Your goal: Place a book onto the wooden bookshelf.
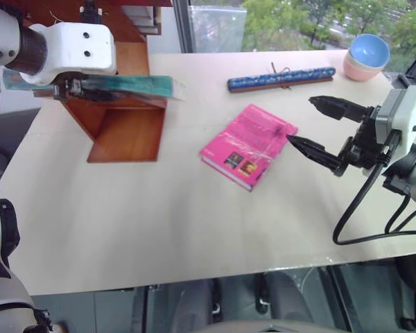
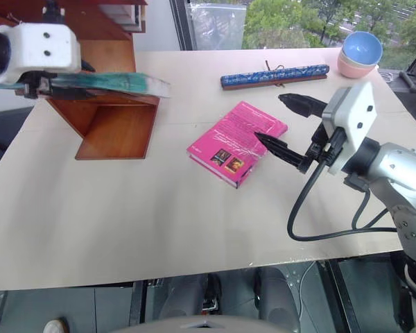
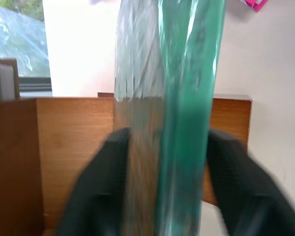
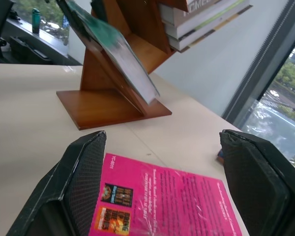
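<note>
The teal-green book (image 1: 135, 85) is tilted over the lower board of the wooden bookshelf (image 1: 125, 132) at the table's far left. My left gripper (image 1: 73, 89) is at the book's middle. In the left wrist view its two black fingers (image 3: 103, 182) stand apart on either side of the book (image 3: 187, 98), so it is open around it. I cannot tell whether the book rests on the shelf. My right gripper (image 1: 300, 119) hovers open at the right, its tips just past the corner of a pink book (image 1: 248, 144), with nothing between them.
A long blue patterned case (image 1: 281, 78) lies at the back of the table. Stacked pink and blue bowls (image 1: 367, 55) stand at the far right corner. Several books (image 4: 201, 19) lie on the shelf's upper board. A black cable (image 1: 353, 215) hangs from my right wrist.
</note>
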{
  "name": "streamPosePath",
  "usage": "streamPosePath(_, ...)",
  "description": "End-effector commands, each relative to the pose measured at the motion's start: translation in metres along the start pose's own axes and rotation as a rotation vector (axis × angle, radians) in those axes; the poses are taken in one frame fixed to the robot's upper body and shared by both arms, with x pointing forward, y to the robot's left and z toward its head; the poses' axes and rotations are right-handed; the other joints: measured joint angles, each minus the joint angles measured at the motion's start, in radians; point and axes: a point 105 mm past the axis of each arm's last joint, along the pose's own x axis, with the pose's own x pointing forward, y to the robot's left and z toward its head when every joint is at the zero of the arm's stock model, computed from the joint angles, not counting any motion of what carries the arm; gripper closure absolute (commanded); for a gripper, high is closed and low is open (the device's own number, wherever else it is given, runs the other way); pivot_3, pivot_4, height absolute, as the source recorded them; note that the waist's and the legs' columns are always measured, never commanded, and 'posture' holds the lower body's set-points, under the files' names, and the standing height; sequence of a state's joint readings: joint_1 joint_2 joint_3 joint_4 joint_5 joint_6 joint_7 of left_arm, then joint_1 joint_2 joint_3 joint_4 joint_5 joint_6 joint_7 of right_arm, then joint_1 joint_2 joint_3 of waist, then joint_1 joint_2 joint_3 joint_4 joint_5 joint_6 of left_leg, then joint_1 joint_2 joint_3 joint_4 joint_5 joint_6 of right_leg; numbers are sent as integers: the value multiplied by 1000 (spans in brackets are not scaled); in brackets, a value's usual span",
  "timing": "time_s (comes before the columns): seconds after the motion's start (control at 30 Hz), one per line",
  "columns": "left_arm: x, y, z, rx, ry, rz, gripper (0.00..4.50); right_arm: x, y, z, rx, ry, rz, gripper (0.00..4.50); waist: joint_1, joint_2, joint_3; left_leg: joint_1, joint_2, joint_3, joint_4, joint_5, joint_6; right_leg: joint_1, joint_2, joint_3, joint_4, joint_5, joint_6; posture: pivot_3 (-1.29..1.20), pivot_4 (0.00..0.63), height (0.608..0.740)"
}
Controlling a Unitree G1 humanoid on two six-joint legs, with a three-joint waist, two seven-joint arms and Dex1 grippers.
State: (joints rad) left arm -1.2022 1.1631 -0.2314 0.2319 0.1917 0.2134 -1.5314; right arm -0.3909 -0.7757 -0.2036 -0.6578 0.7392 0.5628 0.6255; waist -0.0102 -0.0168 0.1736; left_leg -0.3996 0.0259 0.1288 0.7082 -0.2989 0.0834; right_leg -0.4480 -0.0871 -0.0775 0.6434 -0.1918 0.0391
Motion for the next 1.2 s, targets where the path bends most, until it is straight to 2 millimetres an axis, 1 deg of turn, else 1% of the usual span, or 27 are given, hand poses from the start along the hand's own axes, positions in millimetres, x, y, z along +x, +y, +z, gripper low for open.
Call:
streamPosePath(0.03, -22, 9, 12, 33, -40, 74, 158, 1, -1, 15, -19, -69, 15, 704, 1, -1, 1, -1, 0, 0, 0, 0, 0, 0, 0, 0, -1, 0, 0, 0, 150, 738)
streamPosePath(0.2, -37, 6, 14, 24, -80, 88, 158, 3, -5, 16, -5, -99, 18, 704, 0, -2, 2, -1, 0, 0, 0, 0, 1, 0, 0, -1, -2, 0, 0, 0, 150, 738)
streamPosePath(0.33, -49, 4, 14, 1, -124, 123, 158, 3, -9, 20, 14, -147, 23, 704, 0, -2, 2, -1, 0, 0, 0, 0, 0, 0, 0, -1, -1, 0, 0, 0, 150, 738)
streamPosePath(0.4, -55, 2, 20, -16, -185, 129, 158, 3, -11, 22, 15, -162, 27, 704, -1, -2, 2, -1, 0, 0, 0, 0, 0, 0, 0, -1, -1, 0, 0, 0, 150, 738)
streamPosePath(0.43, -58, 0, 25, -35, -223, 129, 158, 3, -12, 23, 18, -173, 30, 704, 0, -2, 2, -1, 0, 0, 0, 0, 0, 0, 0, -1, -1, 0, 0, 0, 150, 738)
streamPosePath(0.5, -68, -10, 45, -88, -401, 76, 158, 4, -12, 28, 35, -204, 45, 704, 0, -3, 2, -1, 0, 0, 0, 0, 0, 0, 0, -1, -1, 0, 0, 0, 150, 738)
streamPosePath(0.57, -78, -30, 65, -142, -575, -35, 158, 2, -12, 32, 49, -225, 57, 704, -1, -3, 2, -1, 0, -1, 0, 0, 1, 0, -1, -1, -1, 0, 0, 0, 150, 738)
streamPosePath(0.6, -81, -37, 71, -165, -618, -73, 158, 1, -12, 33, 51, -229, 58, 704, -1, -3, 2, -1, 0, -1, 0, 0, 1, 0, -1, -1, -1, 0, 0, 0, 150, 738)
streamPosePath(0.67, -86, -52, 92, -245, -789, -164, 158, -2, -13, 37, 63, -242, 55, 704, 1, -3, 2, -1, 0, -2, 0, 0, 0, 0, -1, -2, -1, 0, 0, 0, 150, 738)
streamPosePath(0.73, -77, -67, 104, -320, -900, -222, 158, -6, -15, 40, 71, -251, 46, 704, 2, -1, 2, -1, 0, -3, 0, 0, 0, 1, -1, -3, -1, 0, 0, 0, 150, 738)
streamPosePath(0.8, -56, -85, 110, -410, -965, -273, 158, -8, -14, 43, 83, -260, 41, 704, 1, 0, 1, 2, 0, -3, 1, 0, 0, 4, -3, -2, 0, 0, 0, 0, 150, 738)
streamPosePath(0.9, -26, -111, 116, -544, -1017, -318, 158, -12, -12, 46, 91, -257, 39, 704, -1, -2, 2, 3, 0, -5, 4, 0, 0, 6, -2, -2, 2, 1, -1, 0, 150, 738)
streamPosePath(0.93, -15, -118, 118, -581, -1019, -303, 158, -14, -12, 47, 94, -252, 33, 704, -2, -2, 2, 2, 1, -6, 6, 0, 0, 6, -2, -3, 2, 2, -3, 0, 150, 738)
streamPosePath(0.97, -1, -126, 117, -657, -1023, -307, 158, -17, -11, 46, 100, -237, 25, 704, -2, -2, 2, 3, 1, -6, 6, 0, 0, 7, -2, -3, 2, 2, -4, 0, 150, 738)
streamPosePath(1.03, 24, -134, 110, -771, -999, -258, 158, -22, -9, 41, 108, -198, 10, 704, 2, -2, 2, 4, 0, -7, 7, 0, 0, 9, -3, -3, 1, 3, -4, 0, 150, 738)
streamPosePath(1.07, 39, -139, 104, -827, -967, -227, 158, -27, -7, 35, 116, -153, 0, 704, 3, -2, 2, 4, 0, -8, 7, 0, 0, 10, -3, -4, 1, 3, -4, 0, 150, 738)
streamPosePath(1.1, 56, -145, 92, -874, -908, -186, 158, -33, -6, 24, 128, -88, -21, 704, 3, -3, 3, 4, 0, -9, 7, 0, 0, 10, -3, -4, 1, 3, -4, 0, 150, 738)
streamPosePath(1.13, 68, -150, 83, -895, -860, -152, 158, -39, -5, 13, 133, -25, -38, 704, 7, -1, 1, 3, 0, -9, 8, 0, 0, 10, -2, -5, 1, 3, -4, 0, 150, 738)
streamPosePath(1.17, 76, -155, 76, -904, -828, -136, 158, -46, -3, 1, 128, 50, -50, 704, 21, 5, -4, 3, 0, -10, 8, 0, 0, 10, -2, -7, 0, 3, -5, 0, 150, 738)
streamPosePath(1.2, 81, -158, 68, -924, -813, -114, 158, -53, 0, -13, 141, 123, -68, 704, 24, 5, -4, 12, -2, -8, 3, -1, 0, 17, -4, -6, -2, 3, -5, 0, 150, 738)
